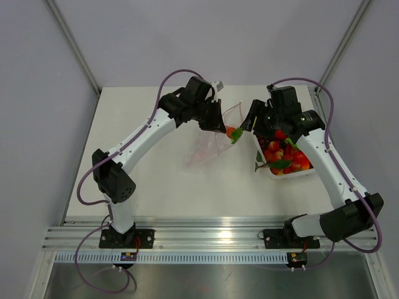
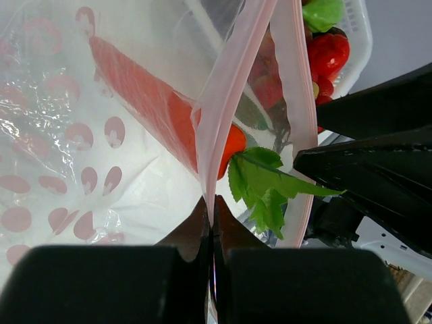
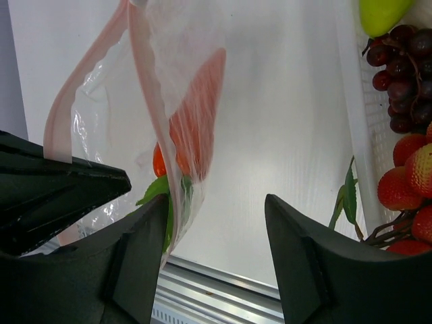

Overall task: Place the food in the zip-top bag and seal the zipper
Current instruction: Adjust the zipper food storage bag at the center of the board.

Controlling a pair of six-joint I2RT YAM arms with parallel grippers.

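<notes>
Standing nearest: two arm bases (image 1: 124, 240) bolted to a metal rail (image 1: 206, 237) at the bottom of the top view.
Surface (image 1: 187, 193): white, bare at lower centre.
Tray (image 1: 292, 176): white, at centre right of the top view, beneath the right arm.
Food (image 1: 283, 152): most of it is heaped in the tray, with dark grapes (image 3: 401, 81) and red strawberries (image 3: 405, 182) at the right edge of the right wrist view.
Zip-top bag (image 1: 206, 149): clear film with pink spots, at centre. Its mouth is lifted and its bottom trails down to the surface.
Zipper (image 2: 223, 81): two pink strips spread apart, so the mouth is unsealed.
Left jaws: closed tight on one zipper strip, holding the mouth up.
Carrot (image 1: 232, 132): its orange body lies inside the film, while its green leaves hang out of the mouth between the strips.
Right jaws: standing apart with nothing clamped. One finger (image 3: 145, 229) is just beside the leaves and the edge of the bag.
</notes>
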